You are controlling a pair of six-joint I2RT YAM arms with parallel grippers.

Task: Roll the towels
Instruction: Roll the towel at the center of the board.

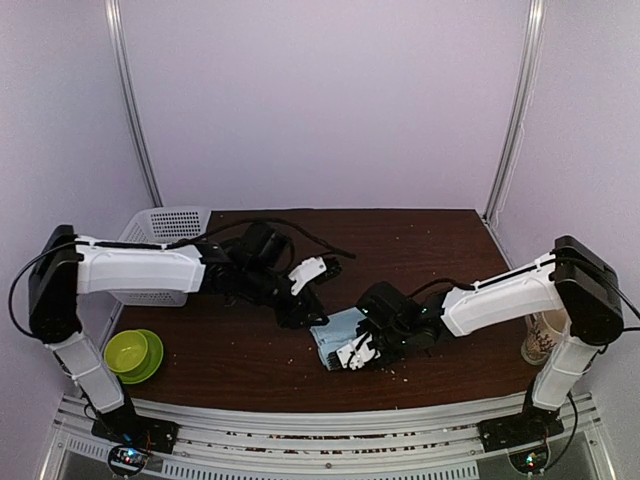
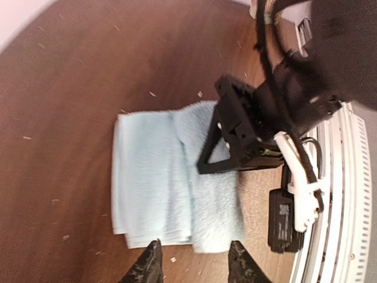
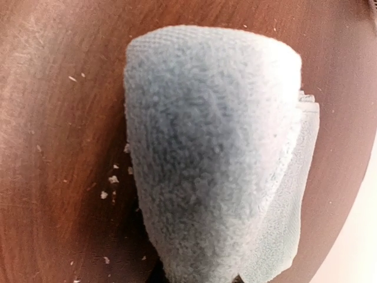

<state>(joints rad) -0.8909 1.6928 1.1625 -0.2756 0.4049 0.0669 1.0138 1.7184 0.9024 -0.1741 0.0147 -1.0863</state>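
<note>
The light-blue towel (image 1: 336, 334) lies partly rolled near the table's front middle. In the left wrist view it (image 2: 156, 183) shows a flat folded part on the left and a fluffy rolled part on the right. My left gripper (image 2: 194, 264) is open and empty, hovering just short of the towel's near end. My right gripper (image 1: 358, 350) grips the rolled part. In the right wrist view the towel roll (image 3: 206, 153) fills the space between the fingers and hides them almost wholly. The rust-red towel is out of view.
A white basket (image 1: 165, 235) stands at the back left. A green bowl (image 1: 135, 352) sits at the front left and a cup (image 1: 543, 338) at the right edge. Crumbs are scattered on the brown table (image 1: 420, 250). The white front rail (image 2: 344, 224) runs close by.
</note>
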